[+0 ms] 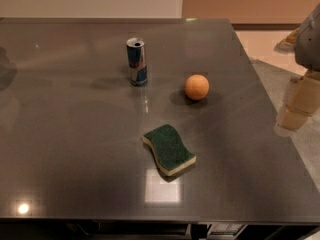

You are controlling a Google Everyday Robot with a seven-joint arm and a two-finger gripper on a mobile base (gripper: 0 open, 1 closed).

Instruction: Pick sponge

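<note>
The sponge (169, 148) lies flat on the dark grey table (70, 134), a little right of centre and towards the front. Its dark green scouring side faces up over pale yellow foam, and its edges are wavy. My gripper (299, 104) hangs at the far right of the view, beyond the table's right edge, well to the right of the sponge and slightly further back. It is cream-coloured and padded, and it touches nothing.
A blue and silver drink can (136, 61) stands upright behind the sponge to the left. An orange ball (196, 87) sits behind the sponge to the right. The table's right edge runs diagonally next to the gripper, with pale floor (260, 41) beyond.
</note>
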